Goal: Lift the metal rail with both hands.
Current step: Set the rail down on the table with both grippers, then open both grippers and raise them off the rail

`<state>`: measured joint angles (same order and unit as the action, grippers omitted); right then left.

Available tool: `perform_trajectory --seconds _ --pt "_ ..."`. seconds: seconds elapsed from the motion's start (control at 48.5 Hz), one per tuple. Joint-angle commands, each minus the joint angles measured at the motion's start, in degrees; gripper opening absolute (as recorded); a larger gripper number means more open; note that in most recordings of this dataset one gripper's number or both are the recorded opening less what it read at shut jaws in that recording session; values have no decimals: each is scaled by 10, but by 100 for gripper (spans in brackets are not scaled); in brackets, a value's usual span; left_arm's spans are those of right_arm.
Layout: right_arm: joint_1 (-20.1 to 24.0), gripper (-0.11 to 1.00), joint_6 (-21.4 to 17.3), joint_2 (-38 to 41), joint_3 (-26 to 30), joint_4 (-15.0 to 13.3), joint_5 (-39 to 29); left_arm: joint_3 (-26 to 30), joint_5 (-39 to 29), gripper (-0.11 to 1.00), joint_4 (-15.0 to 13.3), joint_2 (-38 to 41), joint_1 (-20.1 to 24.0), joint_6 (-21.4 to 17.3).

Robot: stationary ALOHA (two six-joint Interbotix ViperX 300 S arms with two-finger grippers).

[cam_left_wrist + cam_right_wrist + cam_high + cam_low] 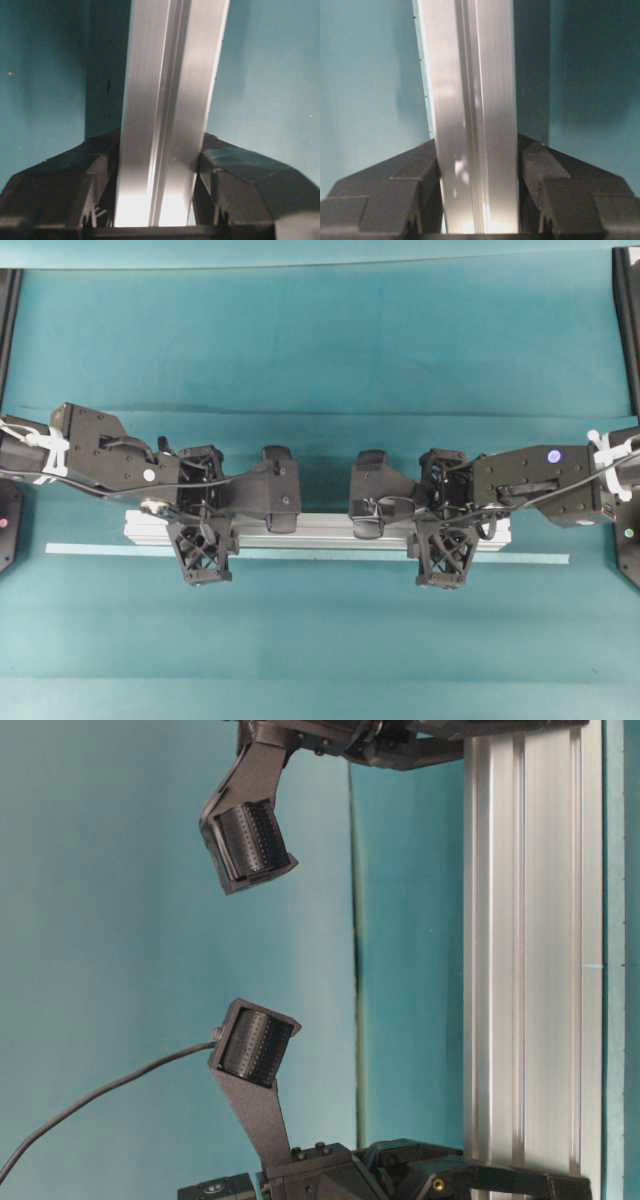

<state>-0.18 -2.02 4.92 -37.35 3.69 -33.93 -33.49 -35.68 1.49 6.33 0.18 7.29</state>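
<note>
1. The metal rail [320, 530] lies lengthwise across the middle of the teal table [320, 340], between the two arms.
2. The left claw [205, 535] pinches the rail near its left end; in the left wrist view its fingers [75, 185] press against both sides.
3. The right claw [445, 535] pinches the rail near its right end, its fingers [555, 190] tight on each side.
4. A thin pale strip [520, 558] lies just beside the rail's near edge, running past both of its ends.
</note>
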Motion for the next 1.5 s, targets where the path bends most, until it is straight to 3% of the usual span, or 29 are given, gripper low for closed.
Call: perform_trajectory --seconds 0.0,0.33,0.7,0.824,0.927,1.009,1.071,1.256,1.483 --pt "4 39 -3 8 1 4 4 3 5 38 1 -6 0 2" --pt "3 39 -2 8 0 4 23 -13 80 38 1 -9 -1 -4" --pt "3 41 -1 7 0 21 20 -28 92 38 1 -15 -4 1" --pt "4 72 0 6 2 19 23 -30 95 38 0 -15 -4 3" --pt "6 93 0 4 1 15 29 -34 96 63 1 -15 -5 2" --pt "5 95 1 3 1 15 34 -39 99 86 1 -18 -6 2" --pt "4 95 -1 -1 2 13 35 -40 101 96 1 -22 -6 2" --pt "0 95 -4 -34 2 12 44 -43 98 96 1 -55 -6 -6" --pt "-9 95 -4 -98 4 12 48 -42 97 97 1 -156 6 -18"
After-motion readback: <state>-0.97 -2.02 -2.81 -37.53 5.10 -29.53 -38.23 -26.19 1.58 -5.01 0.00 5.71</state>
